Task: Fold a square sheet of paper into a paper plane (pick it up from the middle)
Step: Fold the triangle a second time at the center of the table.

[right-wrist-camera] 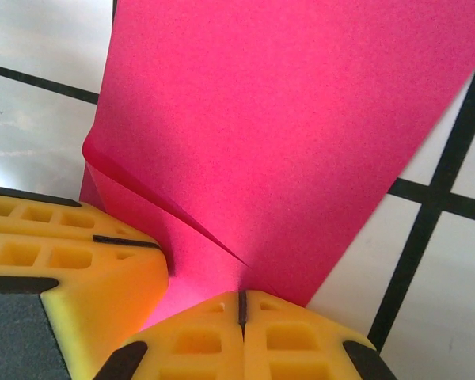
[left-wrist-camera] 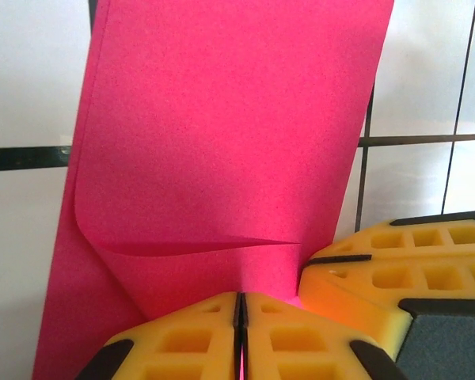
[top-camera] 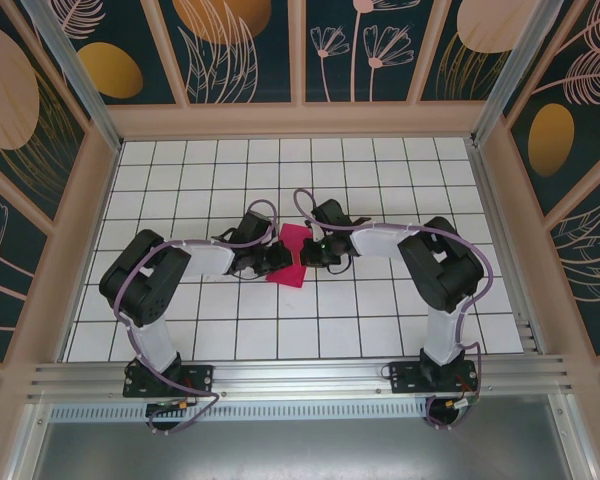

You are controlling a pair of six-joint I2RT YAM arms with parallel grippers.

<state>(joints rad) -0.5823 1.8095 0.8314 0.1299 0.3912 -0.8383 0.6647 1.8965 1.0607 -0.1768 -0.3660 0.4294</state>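
While pinched, sheet (left-wrist-camera: 222, 142) spans between left hand (left-wrist-camera: 239, 305), right hand (right-wrist-camera: 241, 305).

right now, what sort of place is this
Likely a robot test cell, not a home: a white gridded table walled by leaf-print panels, with the left arm and right arm bolted to a metal rail.

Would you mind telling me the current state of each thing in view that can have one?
square sheet of paper: bent over itself with a soft curl, not yet a plane, pinched from one side.
left gripper: part open around the paper.
right gripper: shut on the paper, close beside the left one.
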